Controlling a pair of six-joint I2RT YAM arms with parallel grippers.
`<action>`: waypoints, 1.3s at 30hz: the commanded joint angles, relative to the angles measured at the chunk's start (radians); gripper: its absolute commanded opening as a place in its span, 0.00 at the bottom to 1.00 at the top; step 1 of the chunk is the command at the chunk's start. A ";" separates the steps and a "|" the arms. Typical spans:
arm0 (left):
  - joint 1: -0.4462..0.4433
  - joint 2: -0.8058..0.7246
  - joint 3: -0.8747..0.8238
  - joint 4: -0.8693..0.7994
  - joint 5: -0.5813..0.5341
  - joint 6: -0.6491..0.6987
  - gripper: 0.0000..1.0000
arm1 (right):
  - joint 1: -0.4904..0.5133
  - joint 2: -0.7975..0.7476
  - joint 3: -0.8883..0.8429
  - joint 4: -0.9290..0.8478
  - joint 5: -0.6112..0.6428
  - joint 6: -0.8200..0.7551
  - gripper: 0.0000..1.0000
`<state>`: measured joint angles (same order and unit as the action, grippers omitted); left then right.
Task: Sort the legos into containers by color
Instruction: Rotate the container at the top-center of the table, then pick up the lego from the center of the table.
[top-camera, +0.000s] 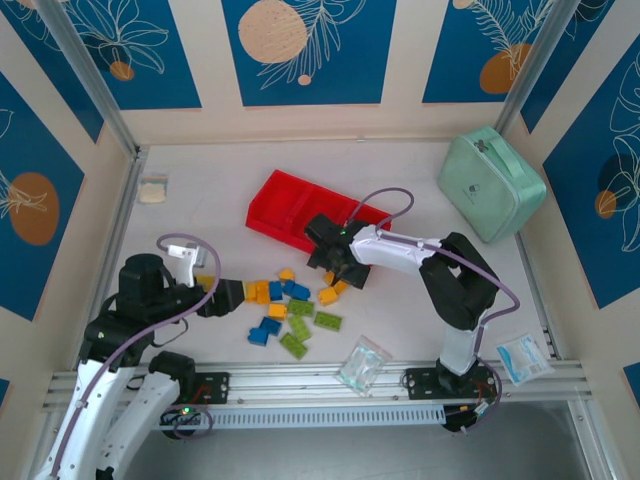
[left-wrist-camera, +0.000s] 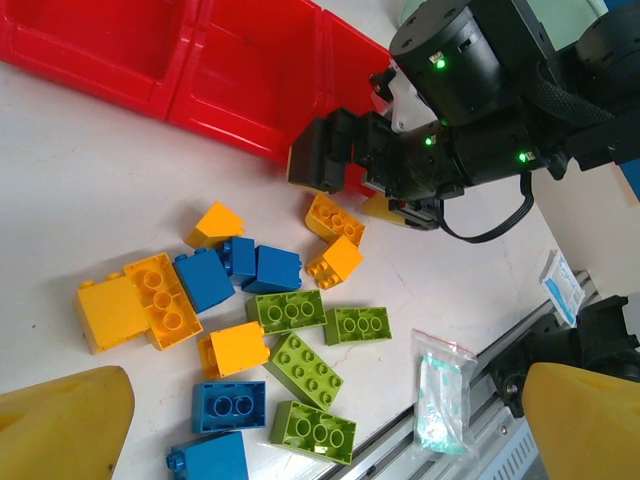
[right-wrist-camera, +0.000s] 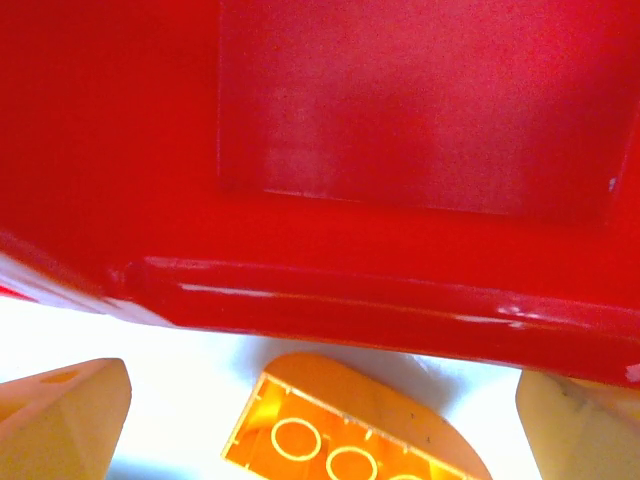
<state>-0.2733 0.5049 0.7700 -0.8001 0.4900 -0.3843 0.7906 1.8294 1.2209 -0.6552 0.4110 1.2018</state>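
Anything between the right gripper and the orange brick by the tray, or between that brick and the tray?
Nothing visible. The orange brick lies on the table between the open fingertips of the right gripper. Beyond it stands only the red tray, whose near wall it must be lifted over.

The bench (top-camera: 220, 170) has a plain white top, matte and evenly lit, with only soft shadows on it. Behind the bench rises a cream back wall (top-camera: 205, 120) set with deep blue panels (top-camera: 305, 50) that carry peach discs and thin white leaf drawings. The same cream and blue cover the side walls (top-camera: 95, 190) to the left and right of the bench. Slanting aluminium posts (top-camera: 90, 80) stand at the bench's far corners. Along the bench's near edge runs an aluminium rail (top-camera: 300, 378), with a white slotted strip (top-camera: 330, 415) just in front of it and a grey surface (top-camera: 350, 455) beyond.
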 joint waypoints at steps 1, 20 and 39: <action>-0.003 -0.012 -0.009 0.017 0.010 0.001 0.99 | -0.037 0.018 -0.005 0.030 0.014 -0.156 0.99; -0.003 -0.011 -0.013 0.015 -0.015 -0.008 0.99 | -0.069 -0.241 -0.058 0.071 -0.168 -0.637 0.99; -0.006 -0.036 -0.018 0.011 -0.054 -0.014 0.99 | 0.055 0.055 0.100 -0.130 -0.061 -0.828 0.87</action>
<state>-0.2733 0.4915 0.7597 -0.8001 0.4549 -0.3916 0.8429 1.8679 1.2942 -0.7364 0.3035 0.3950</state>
